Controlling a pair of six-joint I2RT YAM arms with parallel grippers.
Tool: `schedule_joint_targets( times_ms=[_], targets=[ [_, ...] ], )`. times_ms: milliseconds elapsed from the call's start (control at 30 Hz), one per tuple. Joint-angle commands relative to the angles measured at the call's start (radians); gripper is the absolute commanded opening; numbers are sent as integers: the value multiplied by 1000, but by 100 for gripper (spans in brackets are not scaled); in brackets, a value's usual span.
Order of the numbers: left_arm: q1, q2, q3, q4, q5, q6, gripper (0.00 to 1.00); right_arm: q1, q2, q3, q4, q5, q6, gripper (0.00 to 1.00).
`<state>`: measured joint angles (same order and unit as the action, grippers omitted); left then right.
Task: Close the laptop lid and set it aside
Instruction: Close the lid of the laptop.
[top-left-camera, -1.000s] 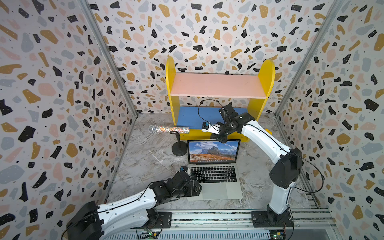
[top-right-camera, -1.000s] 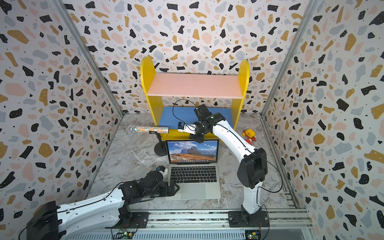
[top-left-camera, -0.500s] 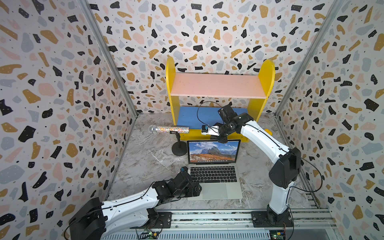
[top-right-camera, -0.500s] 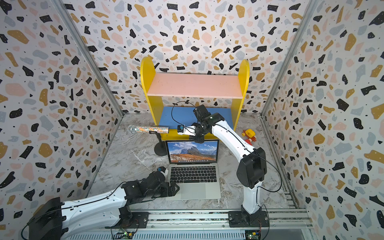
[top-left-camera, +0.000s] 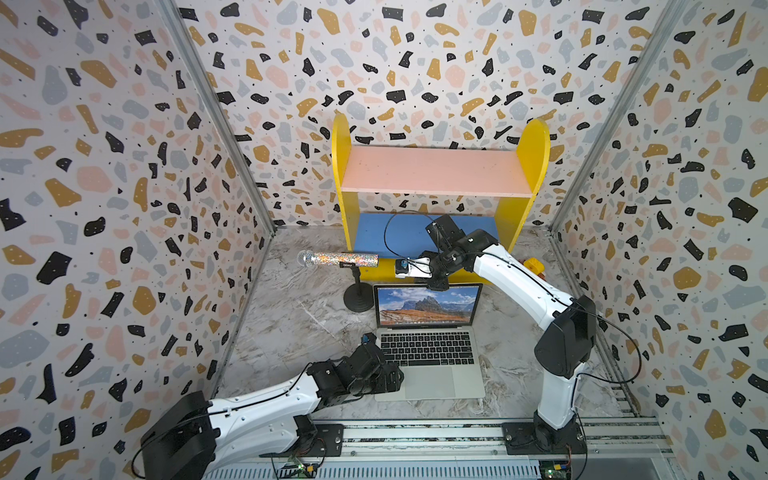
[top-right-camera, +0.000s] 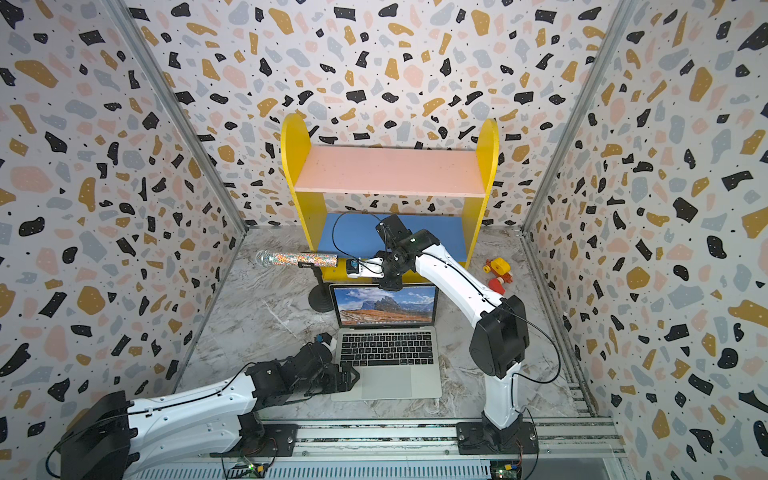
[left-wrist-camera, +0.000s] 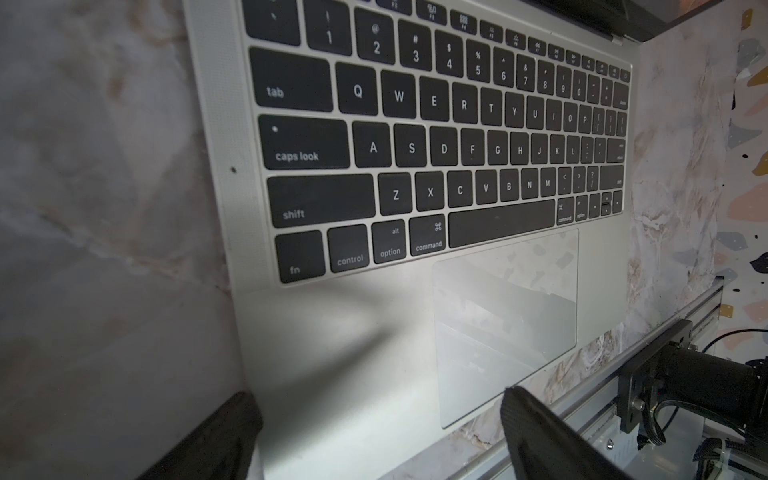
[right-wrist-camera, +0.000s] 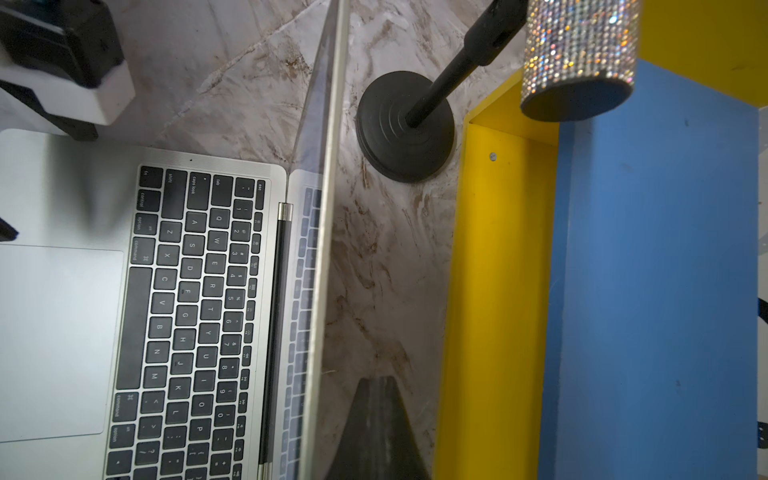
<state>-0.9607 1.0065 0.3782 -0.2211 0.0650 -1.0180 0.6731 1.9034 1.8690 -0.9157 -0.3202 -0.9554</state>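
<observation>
Laptop (top-left-camera: 430, 361) sits on the marble bench (top-left-camera: 299, 324), centred in front of the yellow shelf (top-left-camera: 436, 170), with its front edge toward the arm bases.

Progress: no part of the task is done, as far as the views show. The laptop lid (top-left-camera: 428, 305) stands open and roughly upright, screen lit with a mountain picture, keyboard and trackpad fully exposed. Left to do: fold the lid down, then move the closed machine aside.

Left: the microphone stand (top-left-camera: 358, 299) is just beside the lid's rear left corner. Judgement: it limits where the laptop can be set aside on that side.

Left end effector (top-left-camera: 390, 377) is low at the laptop's front left corner, jaws spread wide and holding nothing. In the left wrist view, one finger (left-wrist-camera: 216, 436) is over bare bench just beside the base's left edge. The other finger (left-wrist-camera: 536, 432) is near the front edge by the trackpad corner, with the palm rest between them. Cannot tell whether it touches the base. Judgement: placed to steady the base.

Right: right end effector (top-left-camera: 437, 283) has its jaws closed and empty. It is at the lid's top edge near the middle, on the shelf side. In the right wrist view the lid is seen edge-on, and the closed tip (right-wrist-camera: 376, 399) is behind its back face. Cannot tell whether it touches the lid or leaves a gap. Judgement: set to push the lid forward and down onto the keyboard.
</observation>
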Motion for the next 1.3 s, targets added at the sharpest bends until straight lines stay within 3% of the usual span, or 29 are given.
schedule_joint_targets(
  times_ms=[0,1267],
  targets=[
    [-5,29,-25,23,-2,-13,95,21,-52,-20,-68,6,-7,0],
    [-4,-19,-45,-18,-49,-42,96,87,-144,-121,-98,55,-3,0]
  ],
)
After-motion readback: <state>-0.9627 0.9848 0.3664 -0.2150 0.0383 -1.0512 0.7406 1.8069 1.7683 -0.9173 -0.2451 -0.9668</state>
